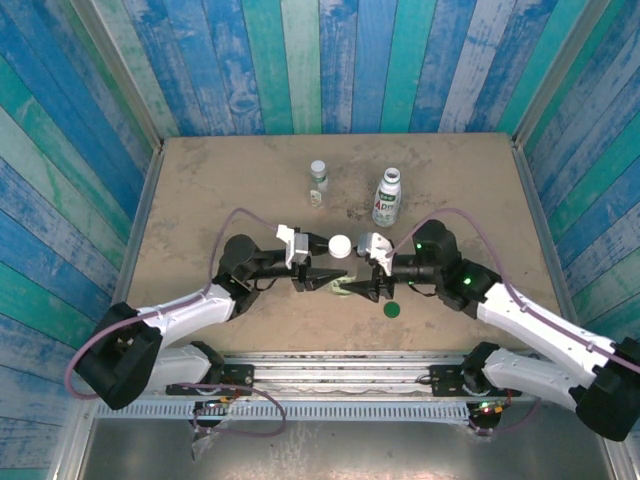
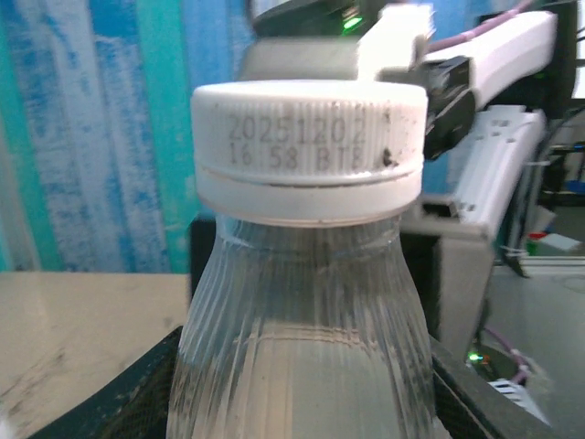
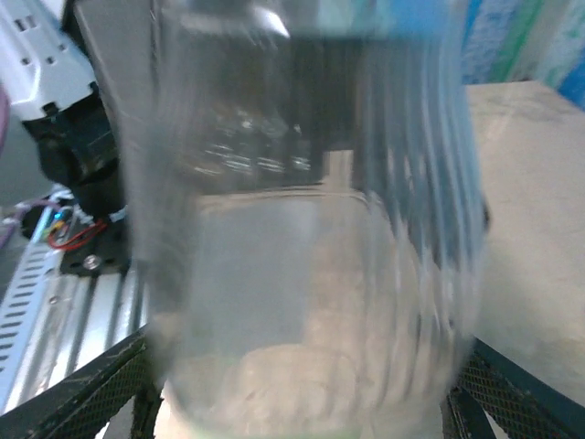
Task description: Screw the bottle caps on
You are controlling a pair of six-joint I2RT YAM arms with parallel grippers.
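Top external: bottle [image 1: 344, 287] held between both grippers, mid table [image 1: 200, 190].
It is clamped by the left gripper [image 1: 320, 279]; the right gripper [image 1: 370, 291] is spread around it, and its grip cannot be told.

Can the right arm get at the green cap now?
Probably yes: green cap lies uncovered just beside the right end effector. But the clear bottle sits between its fingers, so it'd need to back off first.

Clear plastic bottle [image 2: 302, 347], glossy, finely ribbed at the shoulder, its cap [image 2: 309, 146] smooth white plastic with dark stamped print; under the bottle a matt tan table [image 1: 200, 190], scuffed and gritty; behind the bottle, walls [image 1: 300, 60] of weathered blue-green painted wood planks.
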